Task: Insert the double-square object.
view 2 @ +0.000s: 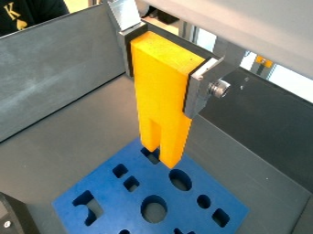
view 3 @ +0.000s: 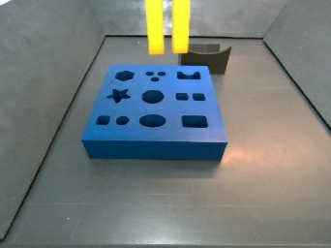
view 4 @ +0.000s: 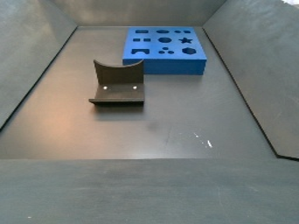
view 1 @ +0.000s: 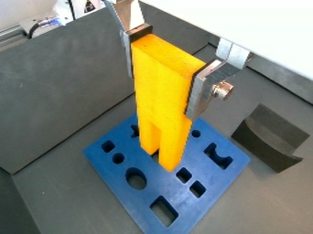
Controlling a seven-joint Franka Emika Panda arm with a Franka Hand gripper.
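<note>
Gripper (view 1: 169, 64) in a wrist view: silver finger plates pinch the double-square object (view 1: 164, 101) near its top, one plate each side. Yellow block hangs upright, prongs down, over the blue board (view 1: 184, 187) w/ its cut-out holes. Prong tips look above the board, not in any hole; exact height can't be judged. Dark notched block (view 1: 272, 137) sits off beside the board on the grey floor.

Other wrist view: gripper (view 2: 169, 66) clamped on the yellow block (view 2: 162, 101) the same way; gap between prongs shows at the lower end. Board (view 2: 110, 196) below, prongs over its far corner. Only writing: a yellow mark like a "K" (view 2: 13, 15) on a dark surface behind the bin wall; rest unreadable.

Side view: only the two prongs (view 3: 168, 24) show, dropping from the top edge, behind the board (view 3: 155, 107) and near the notched block (view 3: 210, 56). Gripper out of frame here.

Other side view: board (view 4: 165, 49) at the far end, notched block (view 4: 117, 85) mid-floor, close together. No arm or yellow block visible. No labels.

Risks, my guess: prongs not squared to the matching double hole, so tips land on the board top and jam or shove the board, which looks unclamped. Block could also slip or tilt between the pads if pushed down off-axis.
</note>
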